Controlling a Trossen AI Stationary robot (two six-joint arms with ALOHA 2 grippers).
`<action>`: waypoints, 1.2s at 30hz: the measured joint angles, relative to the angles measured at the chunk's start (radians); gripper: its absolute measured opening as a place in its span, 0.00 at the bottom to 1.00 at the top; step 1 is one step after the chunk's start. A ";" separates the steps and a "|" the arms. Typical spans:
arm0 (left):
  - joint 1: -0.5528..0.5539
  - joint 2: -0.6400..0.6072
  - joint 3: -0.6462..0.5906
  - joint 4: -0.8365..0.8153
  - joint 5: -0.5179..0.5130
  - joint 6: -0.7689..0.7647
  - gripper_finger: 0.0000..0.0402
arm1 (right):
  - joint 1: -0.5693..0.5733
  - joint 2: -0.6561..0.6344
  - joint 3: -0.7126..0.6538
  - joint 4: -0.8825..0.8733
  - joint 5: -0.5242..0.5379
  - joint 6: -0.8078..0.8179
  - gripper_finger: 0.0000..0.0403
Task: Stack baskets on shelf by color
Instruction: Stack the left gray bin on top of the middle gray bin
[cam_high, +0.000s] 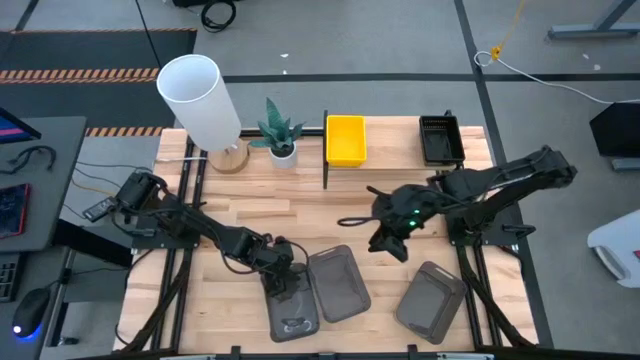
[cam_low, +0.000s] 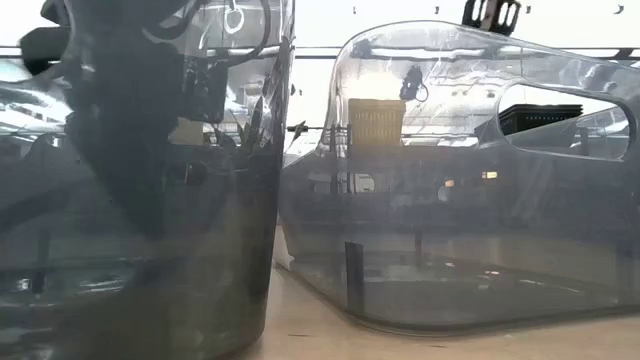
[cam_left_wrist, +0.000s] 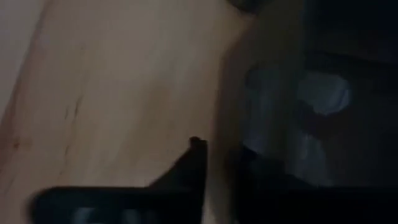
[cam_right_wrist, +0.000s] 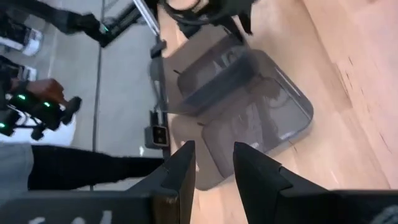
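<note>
High view is showing the left gripper (cam_high: 285, 290) reaching into one smooth grey basket (cam_high: 292, 310) at the near table edge, a second grey basket (cam_high: 338, 282) touching it and a third (cam_high: 432, 299) lying apart; whether its fingers are pinching the rim I cannot tell. A yellow basket (cam_high: 346, 139) and a black mesh basket (cam_high: 440, 138) are sitting on the shelf (cam_high: 400, 150). The right gripper (cam_high: 392, 238) is hovering mid-table. Low view is looking through translucent walls. Right wrist view is showing the fingers spread above the grey pair. These bins are probably light, stiff and slick; a rim pinch should serve best.
</note>
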 joint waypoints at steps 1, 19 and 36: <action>0.002 -0.011 0.000 -0.011 0.011 -0.016 0.10 | 0.014 -0.015 0.000 0.000 0.021 0.009 0.28; 0.058 -0.082 0.373 -0.335 -0.028 -0.113 0.01 | 0.157 -0.170 0.000 0.066 0.186 -0.054 0.28; 0.164 0.049 0.505 -0.273 -0.082 -0.007 0.01 | 0.257 -0.265 0.000 0.052 0.346 -0.073 0.28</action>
